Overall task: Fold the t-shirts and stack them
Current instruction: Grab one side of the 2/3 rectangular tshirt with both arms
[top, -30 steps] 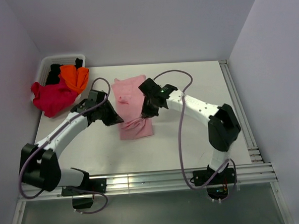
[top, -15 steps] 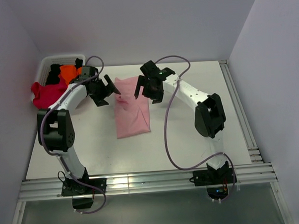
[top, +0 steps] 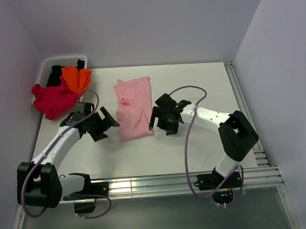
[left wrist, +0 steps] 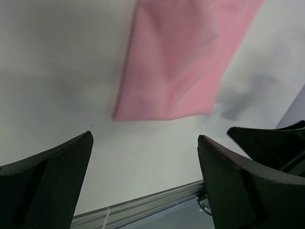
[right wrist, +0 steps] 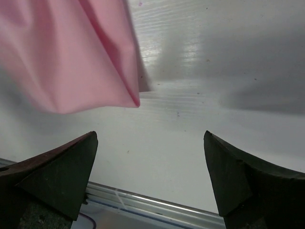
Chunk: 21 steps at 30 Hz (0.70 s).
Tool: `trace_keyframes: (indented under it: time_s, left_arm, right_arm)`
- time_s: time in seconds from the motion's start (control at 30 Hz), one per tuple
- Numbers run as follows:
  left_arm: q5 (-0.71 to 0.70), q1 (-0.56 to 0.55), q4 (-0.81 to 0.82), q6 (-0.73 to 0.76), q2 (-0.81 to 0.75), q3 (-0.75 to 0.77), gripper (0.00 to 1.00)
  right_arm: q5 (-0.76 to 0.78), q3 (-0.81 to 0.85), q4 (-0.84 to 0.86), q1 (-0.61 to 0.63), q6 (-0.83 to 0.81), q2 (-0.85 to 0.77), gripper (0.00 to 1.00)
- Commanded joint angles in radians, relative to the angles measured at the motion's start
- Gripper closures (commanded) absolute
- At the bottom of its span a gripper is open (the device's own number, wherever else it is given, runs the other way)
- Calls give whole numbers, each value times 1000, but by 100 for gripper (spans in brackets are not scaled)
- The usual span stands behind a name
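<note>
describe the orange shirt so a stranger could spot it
At the table's far left corner sits a white basket. Crumpled shirts spill over its near rim, and the orange t-shirt is bunched on top, the only bright orange one, with the crimson t-shirt on its near side and the black t-shirt behind.

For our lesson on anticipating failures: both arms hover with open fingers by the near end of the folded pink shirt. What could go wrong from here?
1. The left fingers and right fingers sit open, just short of the pink shirt's near corners. A pinch might catch only the top layer and pull the fold apart.
2. The crimson shirt spills from the basket close to the left arm. A wide sweep could drag it.
</note>
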Motion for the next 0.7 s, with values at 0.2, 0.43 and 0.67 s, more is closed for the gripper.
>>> trace_keyframes:
  time_s: [0.2, 0.43, 0.67]
  left_arm:
    - [-19, -26, 165, -91, -14, -194, 8]
    - [-21, -72, 239, -136, 72, -208, 11]
    - [-48, -155, 281, -194, 114, -224, 17]
  right_arm:
    - [-11, 10, 178, 17, 12, 149, 5]
    - [-37, 33, 214, 18, -2, 228, 21]
    - [-50, 9, 238, 18, -6, 245, 62]
